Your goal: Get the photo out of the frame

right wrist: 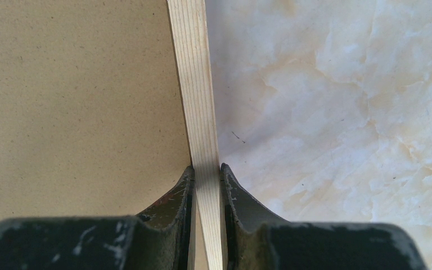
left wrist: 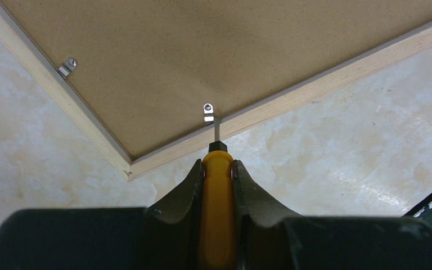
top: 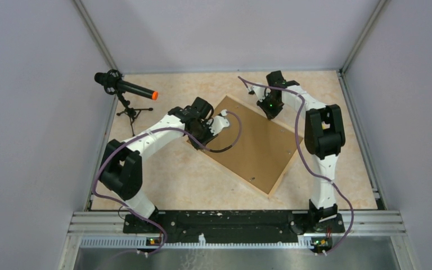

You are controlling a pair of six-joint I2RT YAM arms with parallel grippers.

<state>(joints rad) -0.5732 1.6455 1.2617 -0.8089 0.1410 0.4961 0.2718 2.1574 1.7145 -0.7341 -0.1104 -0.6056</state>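
Note:
The frame (top: 253, 147) lies face down on the table, showing its brown backing board (left wrist: 202, 50) and pale wood edge (left wrist: 315, 90). The photo is hidden under the board. My left gripper (left wrist: 218, 164) is shut on a yellow-handled screwdriver (left wrist: 218, 214). The screwdriver's thin blade reaches over the wood edge to a small metal tab (left wrist: 208, 111) near the frame's left corner. A second tab (left wrist: 67, 66) sits on the adjoining side. In the top view the left gripper (top: 205, 135) is at that corner. My right gripper (right wrist: 206, 169) is shut on the frame's wood edge (right wrist: 194, 84) at the far side (top: 271, 112).
A black microphone with an orange tip (top: 125, 90) stands on a small tripod at the back left. Grey walls enclose the marbled table (top: 169, 174) on three sides. A metal rail (top: 236, 222) with the arm bases runs along the near edge.

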